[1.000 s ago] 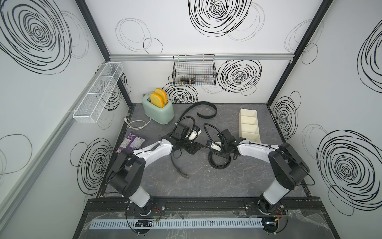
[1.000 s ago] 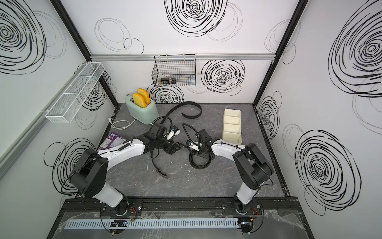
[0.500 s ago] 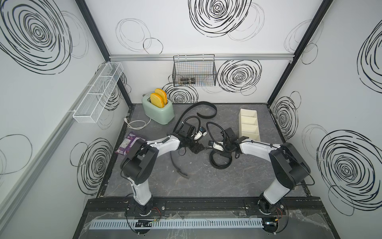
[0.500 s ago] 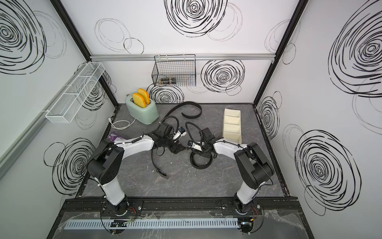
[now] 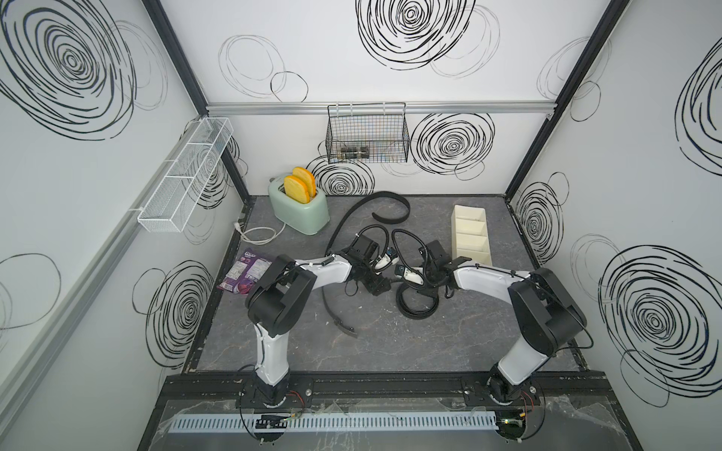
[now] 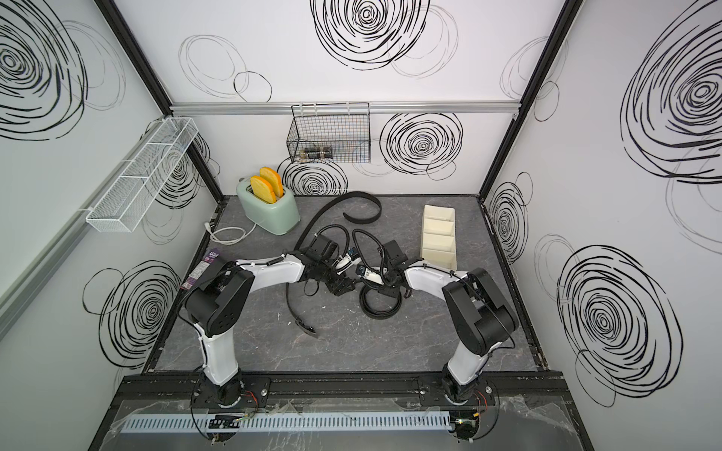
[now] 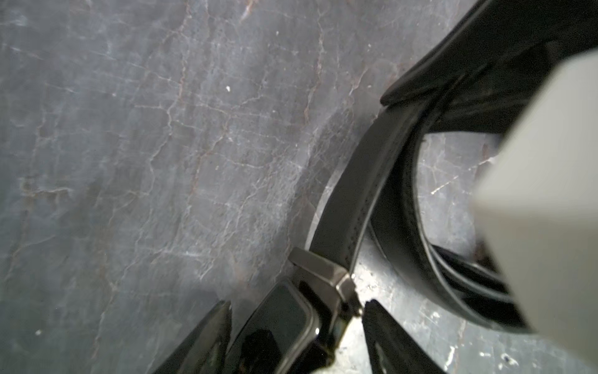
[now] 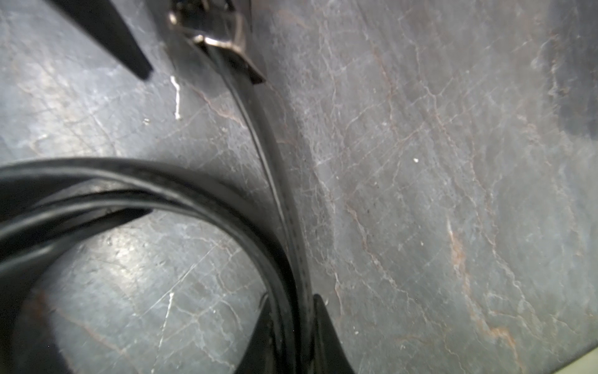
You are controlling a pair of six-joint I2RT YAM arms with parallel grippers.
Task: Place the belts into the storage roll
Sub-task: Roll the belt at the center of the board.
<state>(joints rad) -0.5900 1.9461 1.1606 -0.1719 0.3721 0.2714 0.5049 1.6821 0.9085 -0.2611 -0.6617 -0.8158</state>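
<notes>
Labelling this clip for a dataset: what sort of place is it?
Probably a robot test cell, not a real kitchen: swirl-marked white walls, two arms bolted to a black rail, and a mint toaster on the grey table.

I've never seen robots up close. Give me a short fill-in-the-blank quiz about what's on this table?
The green toaster holds ___ slices of toast.
The cream storage roll has ___ compartments, all empty.
The right gripper is shut on a black ___.
Missing words: two; four; belt.
</notes>
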